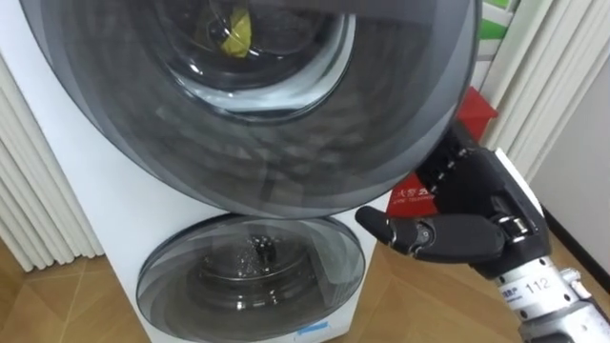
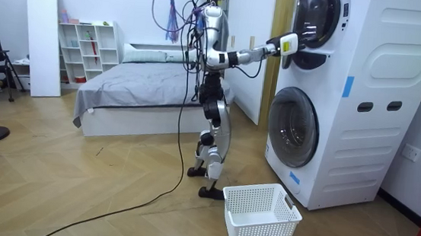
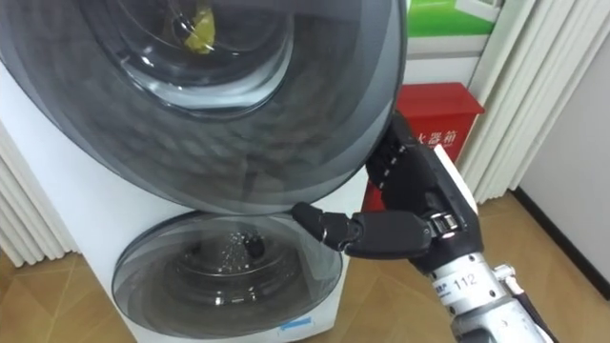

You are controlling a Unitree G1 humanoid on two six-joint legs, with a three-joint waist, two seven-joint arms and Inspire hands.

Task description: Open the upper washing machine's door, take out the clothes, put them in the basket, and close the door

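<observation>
The upper washing machine's round dark glass door [image 1: 286, 124] fills the top of the eye views, close to me. Through its glass a yellow piece of clothing [image 1: 234, 36] shows inside the drum. My right hand [image 1: 472, 224] is at the door's right rim, its thumb lying under the rim's lower edge. In the room view I stand upright facing the stacked machines [image 2: 365, 93], right arm stretched out with the right hand [image 2: 286, 44] at the upper door [image 2: 314, 24].
The lower machine's door [image 1: 253, 276] is closed below. A red box [image 3: 434, 119] and pale curtains stand to the right of the machines. A white laundry basket [image 2: 259, 214] sits on the wooden floor by my feet. A bed [image 2: 145, 82] stands behind me.
</observation>
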